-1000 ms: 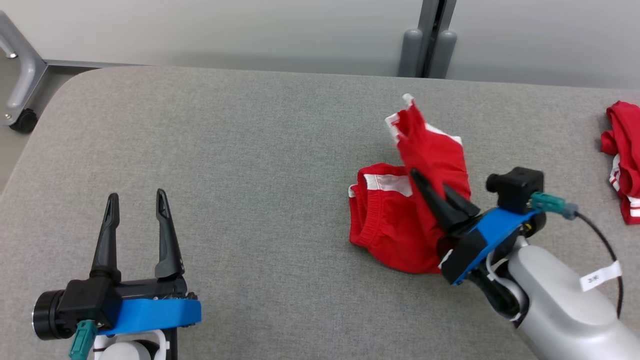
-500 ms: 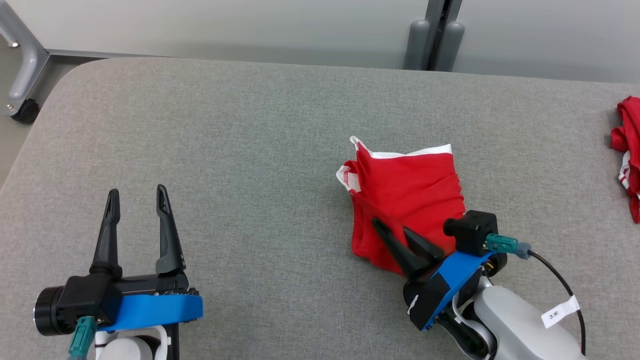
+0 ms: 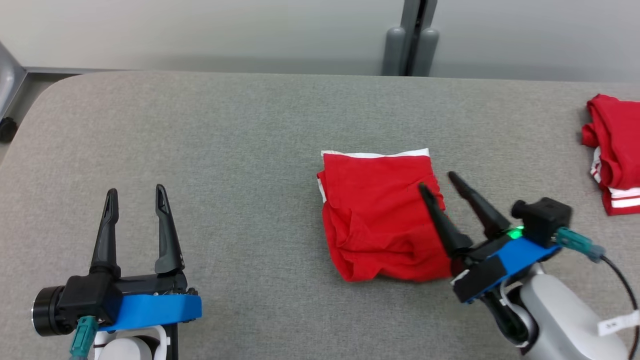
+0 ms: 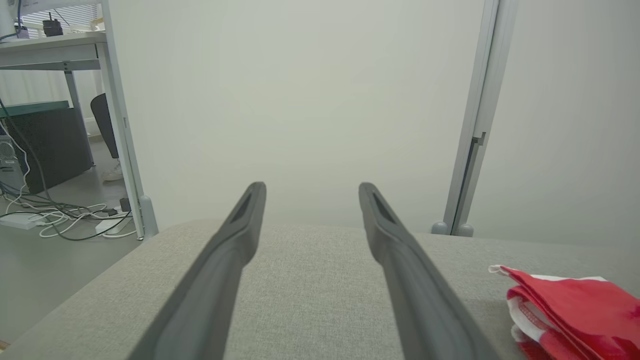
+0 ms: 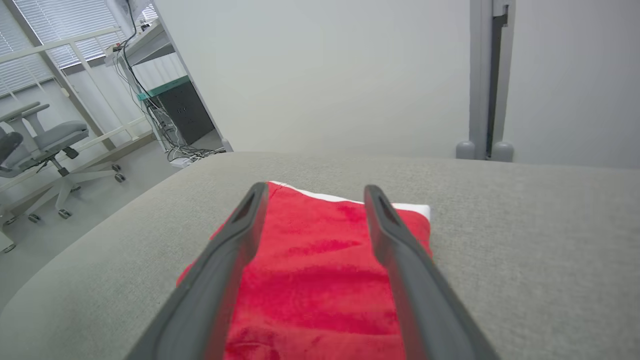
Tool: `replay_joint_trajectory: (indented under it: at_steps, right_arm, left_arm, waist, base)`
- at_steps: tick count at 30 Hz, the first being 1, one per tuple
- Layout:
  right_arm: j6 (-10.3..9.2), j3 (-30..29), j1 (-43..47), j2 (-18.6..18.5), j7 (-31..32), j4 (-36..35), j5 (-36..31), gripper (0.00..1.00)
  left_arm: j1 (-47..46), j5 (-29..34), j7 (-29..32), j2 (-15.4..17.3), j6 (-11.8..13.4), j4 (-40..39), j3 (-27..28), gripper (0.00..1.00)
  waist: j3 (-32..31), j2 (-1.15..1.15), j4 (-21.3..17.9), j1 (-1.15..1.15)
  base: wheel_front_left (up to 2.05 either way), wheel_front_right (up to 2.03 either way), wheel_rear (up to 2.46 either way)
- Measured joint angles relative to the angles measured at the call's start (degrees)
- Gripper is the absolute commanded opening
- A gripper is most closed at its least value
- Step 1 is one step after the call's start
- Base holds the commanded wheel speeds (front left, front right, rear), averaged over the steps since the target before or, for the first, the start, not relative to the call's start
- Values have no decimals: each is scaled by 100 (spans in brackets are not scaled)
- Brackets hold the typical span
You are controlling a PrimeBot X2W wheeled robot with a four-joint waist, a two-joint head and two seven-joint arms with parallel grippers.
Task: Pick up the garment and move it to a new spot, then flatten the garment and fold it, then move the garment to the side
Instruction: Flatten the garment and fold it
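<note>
Releasing garment point(image 3: 380, 220) since half second ago, spreading right pincer point(image 3: 437, 180) wide, hovering over garment's right edge. Lying folded flat at middle of worktop point(image 3: 225, 150). Keeping left pincer point(image 3: 136, 190) released, well apart at left. Lying at far right: other red clothes point(image 3: 612, 145).

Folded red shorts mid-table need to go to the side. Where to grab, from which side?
Pinch the near right corner of the folded red shorts, coming low from the robot's right with the open right gripper, which hovers over that edge. The near edge looks like a thick rounded fold, so a pinch likely catches all layers; the far edge's white trim suggests loose hems.
</note>
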Motion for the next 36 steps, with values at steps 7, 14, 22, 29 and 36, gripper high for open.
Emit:
replay_joint_trajectory:
  at_steps: [7,14,22,29,36]
  right_arm:
    - [0,-1268,605,162,-22,-375,-647,100]
    - [0,-2072,1233,475,-22,-653,-1103,100]
    - [0,-2566,1759,731,-24,-904,-1691,100]
    - [0,-2835,2092,918,-24,-1127,-2172,100]
    - [0,-2963,2302,1045,58,-1333,-2480,100]
  left_arm:
    - [60,113,0,0,-64,54,52,100]
    - [220,225,1,0,-113,183,133,100]
    - [461,323,0,18,-160,402,188,100]
    - [561,431,0,127,-199,591,170,100]
    - [642,470,0,209,-198,617,148,100]
  waist:
    - [-137,0,-241,0]
    - [-336,0,-432,0]
    - [-581,0,-573,0]
    - [-724,0,-572,0]
    - [-806,0,-539,0]
  base:
    - [0,0,0]
    - [0,0,0]
    - [0,0,0]
    - [0,0,0]
    - [0,0,0]
